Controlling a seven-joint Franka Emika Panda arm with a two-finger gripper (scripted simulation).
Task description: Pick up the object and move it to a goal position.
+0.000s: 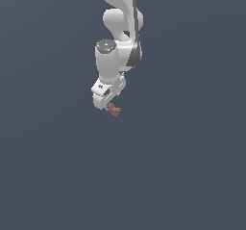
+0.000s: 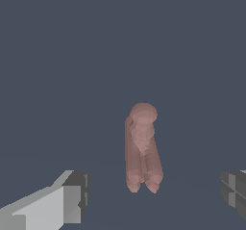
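The object point(image 1: 114, 110) is a tiny reddish-pink, stubby, irregular piece lying on the dark grey floor, just below the white gripper point(image 1: 110, 104) in the exterior view. In the wrist view the object point(image 2: 142, 147) appears as an elongated pink piece with a rounded far end. It lies between the two fingers and reaches out past them. The gripper point(image 2: 153, 194) is open. One fingertip point(image 2: 74, 198) and the other point(image 2: 234, 189) stand wide apart on either side of the object. Neither touches it.
The white arm point(image 1: 117, 36) reaches down from the top of the exterior view. A uniform dark grey floor point(image 1: 182, 166) surrounds the object. No goal marker shows in either view.
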